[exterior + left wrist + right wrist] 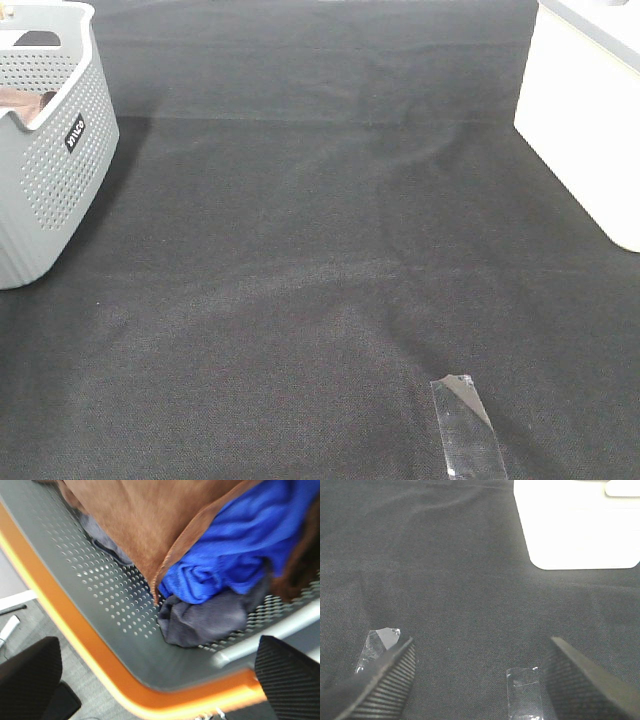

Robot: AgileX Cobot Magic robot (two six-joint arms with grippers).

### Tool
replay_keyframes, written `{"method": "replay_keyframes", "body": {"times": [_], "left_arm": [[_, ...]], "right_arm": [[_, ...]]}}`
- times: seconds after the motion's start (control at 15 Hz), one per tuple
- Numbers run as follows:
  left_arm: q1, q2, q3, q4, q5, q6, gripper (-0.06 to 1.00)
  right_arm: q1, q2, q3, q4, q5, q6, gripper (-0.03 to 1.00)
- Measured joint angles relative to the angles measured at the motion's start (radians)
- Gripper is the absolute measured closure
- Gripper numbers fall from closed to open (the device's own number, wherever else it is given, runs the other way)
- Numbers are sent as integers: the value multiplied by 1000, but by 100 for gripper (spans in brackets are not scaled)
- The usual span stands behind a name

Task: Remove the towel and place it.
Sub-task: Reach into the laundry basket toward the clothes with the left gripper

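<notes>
Currently the left gripper (160,680) hangs spread and empty over a perforated basket (95,595); inside, the brown towel (145,525) overlaps a blue cloth (240,545) and grey rag (205,617). The right gripper (485,675), also spread, hovers near tape strips (377,647) and a white box (575,530).

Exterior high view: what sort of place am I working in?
Probably a laundry-handling test bench: a dark grey cloth-covered table, a light grey perforated plastic basket, and, in the left wrist view, a brown plush towel and crumpled blue cloth in an orange-rimmed bin.
</notes>
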Motion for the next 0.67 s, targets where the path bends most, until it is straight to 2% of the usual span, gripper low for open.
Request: {"method": "replay_keyframes", "body": {"times": [0.2, 0.33, 0.53, 0.6, 0.67], "left_arm": [[44, 137, 0, 10, -52, 56, -5], [45, 202, -10, 41, -72, 79, -5], [45, 272, -78, 41, -65, 86, -5], [45, 282, -94, 32, -63, 90, -4], [45, 295, -118, 6, -53, 106, 4]], "right_arm": [[0, 0, 0, 0, 0, 0, 26], [0, 0, 0, 0, 0, 0, 26], [0, 0, 0, 0, 0, 0, 26], [0, 0, 0, 0, 0, 0, 26], [0, 0, 0, 0, 0, 0, 26]]}}
